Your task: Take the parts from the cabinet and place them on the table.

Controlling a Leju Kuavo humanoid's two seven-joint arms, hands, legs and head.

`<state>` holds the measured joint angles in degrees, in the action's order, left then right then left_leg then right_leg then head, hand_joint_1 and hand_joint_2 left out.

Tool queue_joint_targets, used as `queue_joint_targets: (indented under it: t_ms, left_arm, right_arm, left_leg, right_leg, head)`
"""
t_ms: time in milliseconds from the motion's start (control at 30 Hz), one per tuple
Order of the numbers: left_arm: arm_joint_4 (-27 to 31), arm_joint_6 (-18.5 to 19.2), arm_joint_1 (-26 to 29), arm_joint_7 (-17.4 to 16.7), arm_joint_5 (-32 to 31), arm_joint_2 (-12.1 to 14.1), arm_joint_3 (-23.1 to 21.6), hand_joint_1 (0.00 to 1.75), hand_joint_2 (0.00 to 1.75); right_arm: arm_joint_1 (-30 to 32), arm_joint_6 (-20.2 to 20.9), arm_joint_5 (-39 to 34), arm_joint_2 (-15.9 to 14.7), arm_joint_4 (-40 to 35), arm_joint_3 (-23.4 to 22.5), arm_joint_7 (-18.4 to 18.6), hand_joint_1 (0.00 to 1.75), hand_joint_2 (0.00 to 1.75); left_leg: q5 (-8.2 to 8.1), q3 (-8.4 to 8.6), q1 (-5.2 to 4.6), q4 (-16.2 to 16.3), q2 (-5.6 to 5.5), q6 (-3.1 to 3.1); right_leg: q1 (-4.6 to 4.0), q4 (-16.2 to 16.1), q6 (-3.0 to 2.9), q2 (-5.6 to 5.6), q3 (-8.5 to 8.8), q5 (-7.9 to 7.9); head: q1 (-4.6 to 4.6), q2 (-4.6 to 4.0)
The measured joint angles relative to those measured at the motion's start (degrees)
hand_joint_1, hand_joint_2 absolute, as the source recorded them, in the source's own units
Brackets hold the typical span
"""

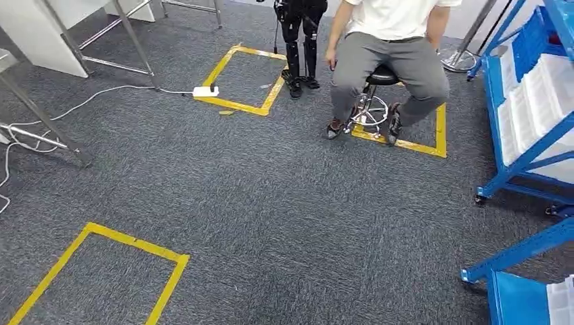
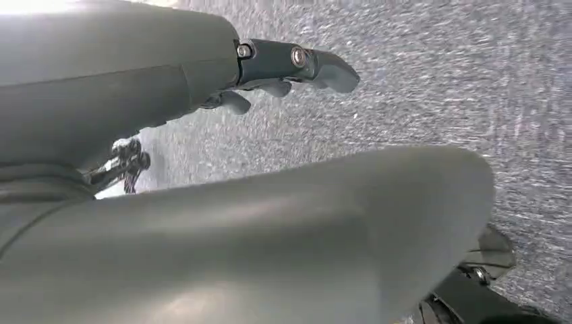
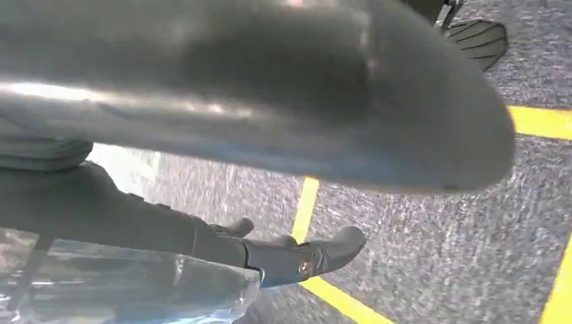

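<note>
The blue cabinet (image 1: 524, 159) stands at the right edge of the head view, with white part bins (image 1: 541, 101) on its shelves. My left hand (image 2: 290, 67) hangs over grey carpet with its fingers stretched out and nothing in it. My right hand (image 3: 270, 253) also hangs over the carpet, above yellow tape. A clear plastic pack (image 3: 128, 290) lies against its fingers and is blurred, as the floor is. What is inside the pack is too blurred to tell. A white table (image 1: 34, 30) with metal legs stands at the far left.
A person (image 1: 389, 54) sits on a stool (image 1: 372, 101) ahead. Another robot's dark legs (image 1: 300, 40) stand beside them. Yellow tape squares (image 1: 101, 271) mark the carpet. A white power strip (image 1: 205, 91) and cable lie near the table legs. A second blue rack (image 1: 521, 291) is at the lower right.
</note>
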<state>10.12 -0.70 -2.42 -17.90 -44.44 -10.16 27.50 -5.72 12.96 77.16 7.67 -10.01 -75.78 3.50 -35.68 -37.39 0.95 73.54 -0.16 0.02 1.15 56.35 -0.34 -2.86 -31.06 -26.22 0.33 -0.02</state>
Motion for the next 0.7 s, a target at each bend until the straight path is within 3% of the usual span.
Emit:
queue_joint_targets:
  t_ms: [67, 100, 133, 167, 233, 267, 300, 333, 367, 433, 467, 500, 533, 567, 600, 633, 667, 700]
  left_arm:
    - [0.0, -0.57, -0.01, 0.52, 0.09, 0.02, 0.0, 0.0, 0.0]
    - [-0.02, -0.83, 0.0, 0.83, 0.31, 0.04, 0.02, 0.0, 0.0]
    - [-0.11, -0.98, 0.03, 1.07, 0.74, 0.04, 0.07, 0.0, 0.0]
    - [-0.11, -1.2, -0.03, 1.2, 0.9, 0.09, 0.13, 0.0, 0.0]
    - [-0.11, -1.29, -0.11, 1.07, 1.22, 0.09, 0.2, 0.0, 0.0]
    - [-0.11, -1.29, -0.16, 0.96, 1.22, 0.07, 0.24, 0.0, 0.0]
    - [-0.11, -1.27, -0.25, 0.92, 1.22, 0.09, 0.31, 0.0, 0.0]
    - [-0.11, -1.2, -0.24, 0.85, 1.22, 0.09, 0.31, 0.0, 0.0]
    - [-0.11, -1.14, -0.14, 0.81, 1.22, 0.09, 0.33, 0.0, 0.0]
    - [-0.11, -1.0, 0.03, 0.66, 1.22, 0.11, 0.37, 0.0, 0.0]
    - [-0.11, -0.98, 0.04, 0.63, 1.22, 0.11, 0.42, 0.0, 0.0]
    - [-0.11, -0.9, 0.02, 0.63, 1.22, 0.11, 0.48, 0.0, 0.0]
    - [-0.11, -0.83, -0.02, 0.63, 1.31, 0.11, 0.57, 0.0, 0.0]
    - [-0.11, -0.83, -0.06, 0.63, 1.71, 0.09, 0.68, 0.0, 0.0]
    - [-0.11, -0.92, -0.11, 0.68, 2.39, 0.04, 0.94, 0.0, 0.0]
    - [-0.11, -1.31, -0.11, 0.88, 3.24, 0.09, 1.4, 0.0, 0.0]
    - [-0.11, -1.88, -0.13, 1.22, 4.33, 0.09, 2.04, 0.0, 0.0]
    - [-0.11, -1.88, -0.19, 1.33, 5.18, 0.09, 2.69, 0.0, 0.0]
  right_arm:
    - [-0.07, 0.3, -1.04, 0.02, 0.02, -0.02, -0.06, 0.0, 0.0]
    - [-0.1, 0.63, -2.23, 0.02, 0.02, -0.11, -0.33, 0.0, 0.0]
    - [-0.36, 1.05, -3.24, -0.02, 0.02, -0.37, -0.46, 0.0, 0.0]
    - [-0.46, 1.37, -3.67, -0.15, 0.02, -0.66, -0.46, 0.0, 0.0]
    - [0.04, 2.17, -3.72, -0.53, 0.02, -0.87, -0.28, 0.0, 0.0]
    - [0.25, 2.53, -3.85, -0.7, 0.04, -0.98, -0.04, 0.0, 0.0]
    - [0.38, 2.71, -3.87, -0.83, 0.09, -1.07, 0.22, 0.0, 0.0]
    - [0.35, 2.73, -3.83, -0.94, 0.11, -1.07, 0.28, 0.0, 0.0]
    - [0.26, 2.73, -3.8, -1.16, 0.11, -1.07, 0.39, 0.0, 0.0]
    - [0.21, 2.73, -3.76, -1.51, 0.11, -1.07, 0.44, 0.0, 0.0]
    - [0.31, 2.73, -3.69, -1.62, 0.11, -1.09, 0.46, 0.0, 0.0]
    - [0.49, 2.71, -3.67, -1.66, 0.11, -1.09, 0.59, 0.0, 0.0]
    - [0.58, 2.64, -3.61, -1.66, 0.13, -1.11, 0.7, 0.0, 0.0]
    - [0.57, 2.6, -3.63, -1.71, 0.11, -1.14, 0.83, 0.0, 0.0]
    - [0.46, 2.4, -3.67, -1.84, 0.13, -1.14, 0.98, 0.0, 0.0]
    - [0.28, 2.14, -3.96, -1.77, 0.15, -1.14, 1.16, 0.0, 0.0]
    - [0.2, 1.68, -4.55, -1.84, 0.15, -1.25, 1.29, 0.0, 0.0]
    - [0.24, 1.49, -5.14, -1.88, 0.15, -1.51, 1.46, 0.0, 0.0]
  left_leg:
    - [5.53, 4.35, 0.66, -9.22, -0.67, -0.12]
    - [7.31, 6.3, 1.2, -13.87, -3.42, -0.16]
    - [6.64, 6.68, 1.22, -15.19, -4.93, -0.25]
    - [6.61, 6.41, 0.97, -14.79, -4.3, -0.11]
    - [6.77, 6.27, 0.18, -14.85, -3.33, 0.8]
    - [7.19, 6.39, 0.34, -15.4, -2.58, 1.45]
    - [7.56, 6.44, 0.45, -15.84, -1.58, 2.04]
    - [7.61, 6.38, 0.36, -15.93, -0.99, 2.68]
    - [7.6, 6.35, 0.22, -15.92, -0.09, 2.76]
    - [7.57, 6.17, -0.1, -15.88, 1.73, 2.79]
    - [7.58, 6.12, -0.2, -15.88, 2.59, 2.79]
    - [7.57, 6.13, -0.2, -15.88, 3.31, 2.77]
    - [7.54, 6.19, -0.2, -15.88, 4.06, 2.73]
    - [7.49, 6.28, -0.19, -15.87, 4.7, 2.63]
    - [7.4, 6.47, -0.21, -15.85, 5.29, 2.46]
    - [7.19, 6.56, -0.53, -15.8, 5.77, 2.1]
    - [6.98, 6.75, -0.71, -15.74, 6.43, 1.67]
    - [7.0, 6.82, -0.72, -15.75, 6.78, 1.38]
  right_leg:
    - [0.08, 0.37, 0.06, -1.76, 0.11, -0.04]
    - [0.07, 0.69, 0.3, -2.61, -0.24, -0.16]
    - [-0.59, 1.53, 0.71, -3.14, -0.82, -0.32]
    - [-0.47, 1.48, 1.15, -3.65, -1.39, -0.08]
    - [0.02, 0.97, 2.1, -4.75, -1.97, 0.47]
    - [-0.42, 0.96, 2.69, -5.48, -2.77, 0.54]
    - [-0.18, 2.32, 2.66, -3.18, -2.97, -0.14]
    - [-0.42, 5.2, 2.21, -0.31, -4.56, -1.78]
    - [-0.37, 9.45, 1.89, 1.18, -6.74, -3.77]
    - [-0.4, 18.37, 1.81, 2.01, -11.03, -7.04]
    - [-0.33, 20.13, 2.16, 2.1, -11.71, -7.2]
    - [-0.22, 18.65, 2.57, 2.22, -10.74, -6.46]
    - [-0.17, 14.54, 3.14, 2.51, -8.25, -4.86]
    - [-0.04, 8.66, 3.65, 3.43, -4.93, -2.9]
    - [0.11, 3.2, 3.89, 5.48, -1.72, -1.41]
    - [-0.24, 1.47, 3.32, 7.29, -1.22, -1.42]
    - [-0.81, 1.22, 2.7, 6.57, -0.85, -0.99]
    - [-0.81, 1.32, 2.4, 6.0, -1.27, -1.02]
  head:
    - [0.0, 0.0]
    - [-0.04, 0.0]
    - [-0.11, 0.0]
    - [0.02, 0.02]
    - [-0.04, 0.0]
    - [0.02, 0.02]
    - [0.13, 0.02]
    - [0.28, 0.02]
    - [0.63, 0.0]
    - [0.61, 0.0]
    - [0.63, 0.0]
    - [0.59, 0.02]
    - [0.72, 0.02]
    - [0.72, 0.02]
    - [0.74, 0.0]
    - [0.81, 0.02]
    - [0.61, 0.0]
    - [0.61, 0.02]
